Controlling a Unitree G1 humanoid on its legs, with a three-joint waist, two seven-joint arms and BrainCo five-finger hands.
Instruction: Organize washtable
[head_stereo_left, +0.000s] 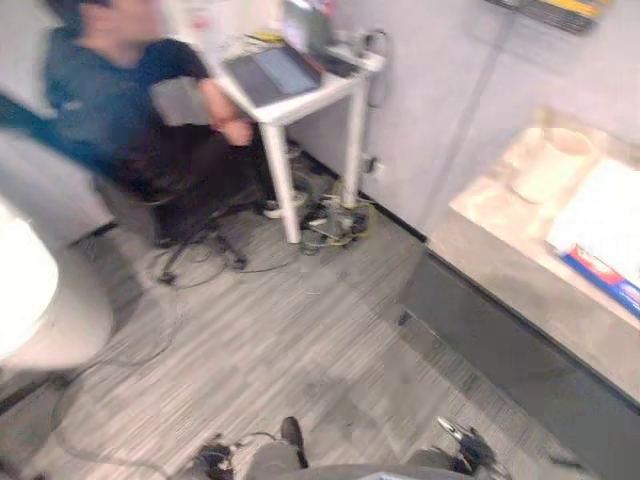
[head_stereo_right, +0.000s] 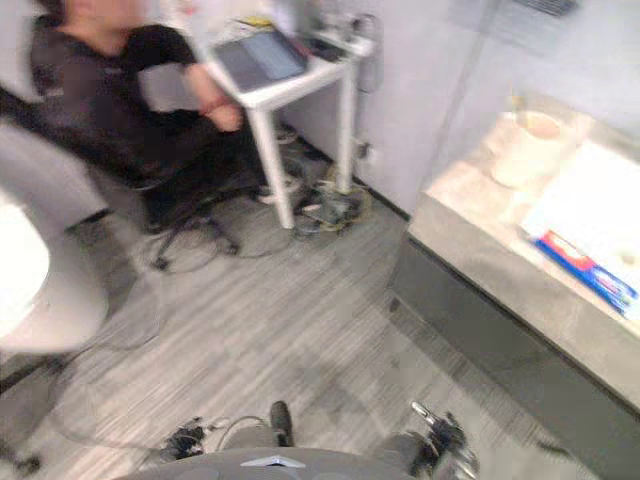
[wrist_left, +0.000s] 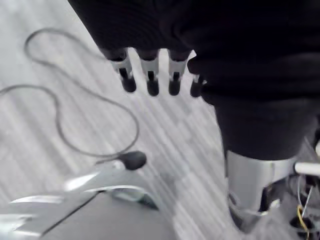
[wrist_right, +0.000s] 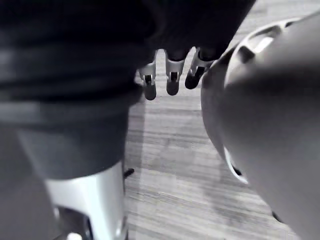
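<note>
Silver fingers of the left hand (wrist_left: 150, 75) hang straight and loose over the grey striped floor (wrist_left: 165, 130), holding nothing. The right hand (wrist_right: 172, 80) hangs the same way, empty too. The washtable (head_stereo_left: 500, 255) is off to the robot's right, well apart from both hands. On it sit a white cup (head_stereo_left: 545, 165), a white basin (head_stereo_left: 605, 215) and a blue and red packet (head_stereo_left: 598, 272).

Washtable (head_stereo_left: 520, 268) at right bears a cup (head_stereo_left: 548, 165) behind a box (head_stereo_left: 602, 215); person (head_stereo_left: 100, 90) sits far left.
</note>
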